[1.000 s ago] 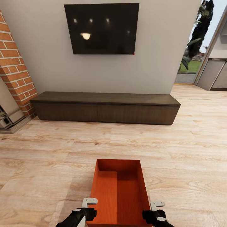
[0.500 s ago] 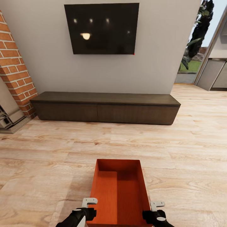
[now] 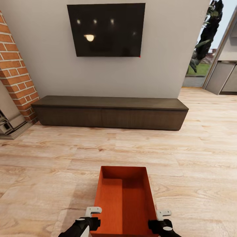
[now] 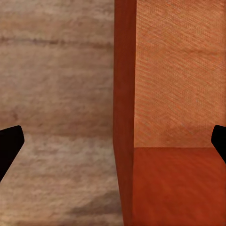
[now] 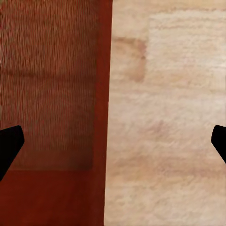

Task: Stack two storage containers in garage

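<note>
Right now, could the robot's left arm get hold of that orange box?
Probably yes. In the left wrist view, the left gripper is open, with the storage container wall running between its fingertips, one outside over the wood floor, one inside. Nothing appears to block it from closing.

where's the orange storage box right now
In the head view the storage container sits low and centre on the wood-plank floor, between the left claw and right claw, in front of the long dark cabinet.
</note>
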You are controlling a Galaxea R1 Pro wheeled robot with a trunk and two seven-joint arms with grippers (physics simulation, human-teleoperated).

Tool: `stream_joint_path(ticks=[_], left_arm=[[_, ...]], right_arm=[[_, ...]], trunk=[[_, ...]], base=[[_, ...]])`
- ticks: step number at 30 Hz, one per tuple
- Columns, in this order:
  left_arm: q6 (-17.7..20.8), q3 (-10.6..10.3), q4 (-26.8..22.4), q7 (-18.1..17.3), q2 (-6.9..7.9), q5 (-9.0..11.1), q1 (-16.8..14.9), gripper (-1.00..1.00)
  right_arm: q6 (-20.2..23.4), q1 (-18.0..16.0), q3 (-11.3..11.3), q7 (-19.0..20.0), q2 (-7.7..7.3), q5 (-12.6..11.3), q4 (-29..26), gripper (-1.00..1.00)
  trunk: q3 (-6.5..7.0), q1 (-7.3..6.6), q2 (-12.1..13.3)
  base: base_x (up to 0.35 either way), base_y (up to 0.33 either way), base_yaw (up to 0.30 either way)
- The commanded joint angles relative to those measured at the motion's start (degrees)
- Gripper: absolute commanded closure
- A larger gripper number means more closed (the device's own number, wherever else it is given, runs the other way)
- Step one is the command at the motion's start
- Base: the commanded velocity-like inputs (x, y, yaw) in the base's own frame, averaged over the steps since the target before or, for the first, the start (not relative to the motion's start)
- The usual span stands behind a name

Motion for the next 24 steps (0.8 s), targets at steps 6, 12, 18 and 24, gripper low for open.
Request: stream_joint_path(ticks=[6, 12, 18, 24], left_arm=[[0.33, -0.03, -0.11, 0.18, 0.05, 0.12, 0.01, -1.00], [0.33, -0.03, -0.04, 0.18, 0.06, 0.16, 0.01, -1.00], [0.33, -0.03, -0.03, 0.18, 0.05, 0.17, 0.01, -1.00], [0.32, 0.03, -0.03, 0.18, -0.03, 0.17, 0.01, -1.00]], right_arm=[[-0.26, -0.03, 0.48, -0.26, 0.23, -0.52, 0.01, -1.00], [-0.35, -0.03, 0.48, -0.26, 0.27, -0.51, 0.02, -1.00], [-0.37, -0.03, 0.48, -0.26, 0.27, -0.51, 0.02, -1.00], [-0.37, -0.03, 0.48, -0.26, 0.27, -0.51, 0.02, -1.00]], trunk=[[-0.05, -0.01, -0.02], [-0.05, -0.01, -0.02], [-0.05, -0.01, -0.02], [-0.05, -0.01, -0.02]], base=[[0.000, 0.000, 0.000], [0.000, 0.000, 0.000], [0.000, 0.000, 0.000], [0.000, 0.000, 0.000]])
